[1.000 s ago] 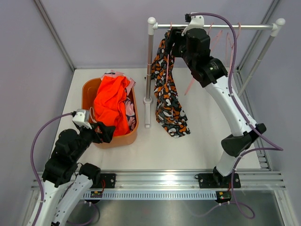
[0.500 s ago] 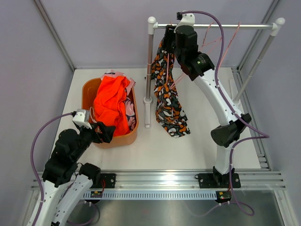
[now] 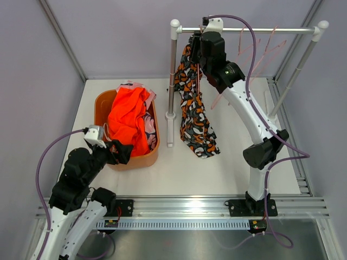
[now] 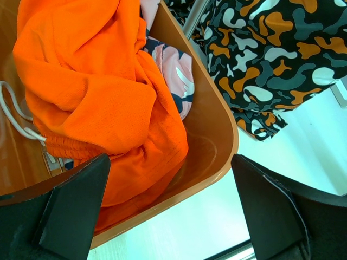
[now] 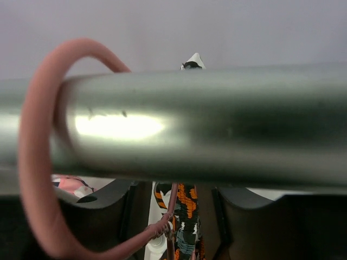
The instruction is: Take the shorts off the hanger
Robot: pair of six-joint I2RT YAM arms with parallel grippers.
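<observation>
Right pincer [image 5: 173,225] gapes around the pink hanger [image 5: 35,179] neck, gripping nothing; left pincer [image 4: 173,216] wide, empty.

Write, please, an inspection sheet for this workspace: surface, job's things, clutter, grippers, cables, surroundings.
Surface: white table, carrying an orange tub.
Job's things: black patterned shorts hang on a pink hanger from the rail, lower end on the table; orange shorts and pink shorts lie in the tub.
Clutter: empty hangers on the rail.
Grippers: right gripper open at the rail, hanger wire between its fingers; left gripper open at the tub's near rim.
Cables: purple cables run along both arms.
Surroundings: grey walls.
</observation>
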